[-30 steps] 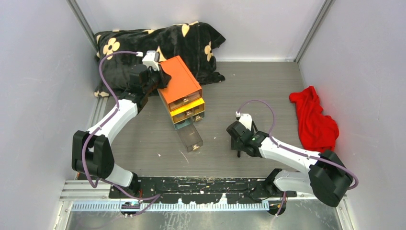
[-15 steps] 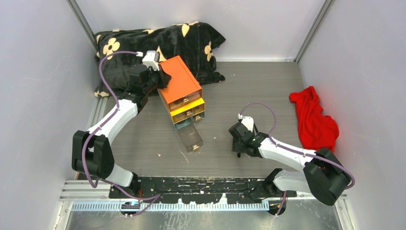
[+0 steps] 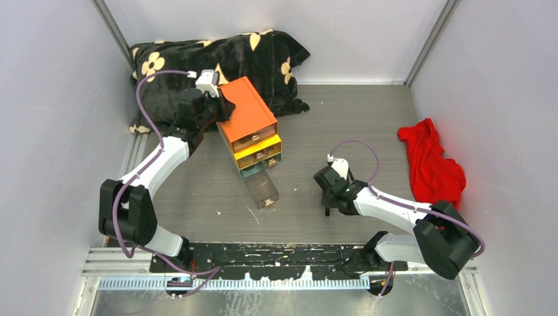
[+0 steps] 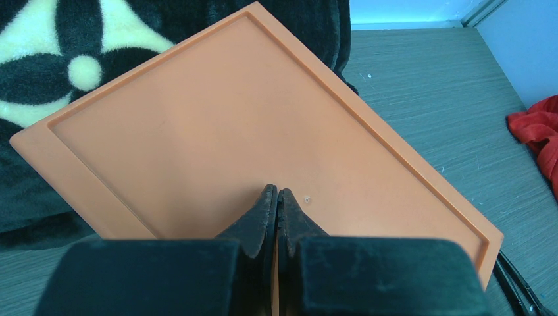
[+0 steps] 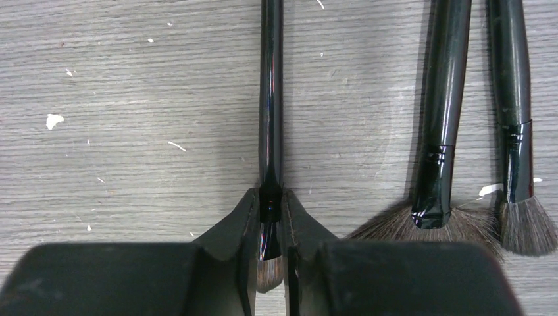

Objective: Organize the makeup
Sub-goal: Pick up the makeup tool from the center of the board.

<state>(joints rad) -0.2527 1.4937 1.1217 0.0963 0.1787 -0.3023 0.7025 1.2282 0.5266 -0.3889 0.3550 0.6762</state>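
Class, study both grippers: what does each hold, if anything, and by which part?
The right gripper pinches the slim black brush at its ferrule, next to the bristles. The left gripper is shut on nothing, its tips over the orange box.

Fig. My body. My left arm (image 3: 158,161) and right arm (image 3: 388,205) alternate white shell links with bulky black joint housings. A purple cable (image 3: 137,95) loops along each arm. A small white block (image 3: 208,80), seemingly a camera housing, caps each wrist. My left gripper (image 4: 277,192) and right gripper (image 5: 270,199) end in matte black, wedge-shaped fingers on broad black blocks.
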